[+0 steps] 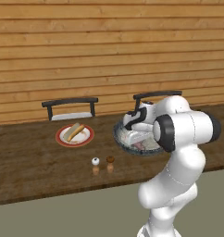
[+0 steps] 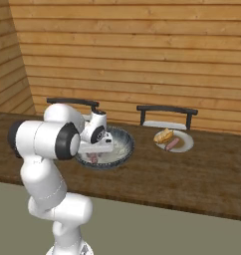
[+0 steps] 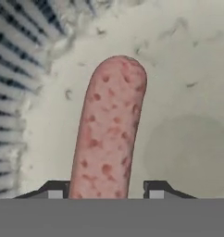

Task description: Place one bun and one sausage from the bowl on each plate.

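Hand view looks down into the large deep bowl (image 3: 188, 69) with its pale speckled inside, where a pinkish mottled sausage (image 3: 109, 134) lies between the two dark fingertips (image 3: 56, 189) of the hand (image 3: 107, 190). Its jaws stand narrow on either side of the sausage; whether they grip it cannot be told. On the dark wooden counter (image 1: 30, 157), a red-rimmed plate (image 1: 75, 135) already carries a bun, and a pale grey-white plate (image 2: 174, 141) a bun and sausage.
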{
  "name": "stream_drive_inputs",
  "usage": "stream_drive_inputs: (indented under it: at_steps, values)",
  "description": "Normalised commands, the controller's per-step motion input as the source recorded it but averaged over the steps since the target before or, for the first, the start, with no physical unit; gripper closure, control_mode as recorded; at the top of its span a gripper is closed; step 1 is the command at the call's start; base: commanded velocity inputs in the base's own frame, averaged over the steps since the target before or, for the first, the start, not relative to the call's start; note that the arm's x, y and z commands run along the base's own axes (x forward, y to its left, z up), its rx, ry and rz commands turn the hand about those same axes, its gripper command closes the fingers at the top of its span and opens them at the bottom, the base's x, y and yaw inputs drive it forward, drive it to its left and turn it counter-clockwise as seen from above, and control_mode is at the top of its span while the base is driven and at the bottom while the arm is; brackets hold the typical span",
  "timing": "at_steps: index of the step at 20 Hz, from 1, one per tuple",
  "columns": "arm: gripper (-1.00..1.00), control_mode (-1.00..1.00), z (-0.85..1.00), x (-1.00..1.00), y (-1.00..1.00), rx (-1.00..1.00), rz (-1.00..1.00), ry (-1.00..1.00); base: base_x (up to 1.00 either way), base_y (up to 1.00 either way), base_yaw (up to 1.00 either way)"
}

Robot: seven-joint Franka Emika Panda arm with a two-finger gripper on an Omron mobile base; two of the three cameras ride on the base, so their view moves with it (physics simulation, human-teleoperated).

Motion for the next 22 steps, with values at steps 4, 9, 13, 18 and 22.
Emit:
stream_drive_inputs:
  at_steps: [4,9,13,18,22]
  values:
    - [1.0,-1.0,0.37,-0.5,0.0,0.04,0.0,-0.06,0.0,0.0,0.0]
    - [1.0,-1.0,1.0,-0.6,0.44,0.1,-0.04,-0.11,0.0,0.0,0.0]
    - [1.0,-1.0,1.0,-0.26,0.93,0.03,-0.11,-0.05,0.0,0.0,0.0]
    - [1.0,-1.0,0.77,-0.05,1.0,0.0,-0.19,-0.03,0.0,0.0,0.0]
    - [1.0,-1.0,0.13,0.24,1.0,0.0,-0.3,0.0,0.0,0.0,0.0]
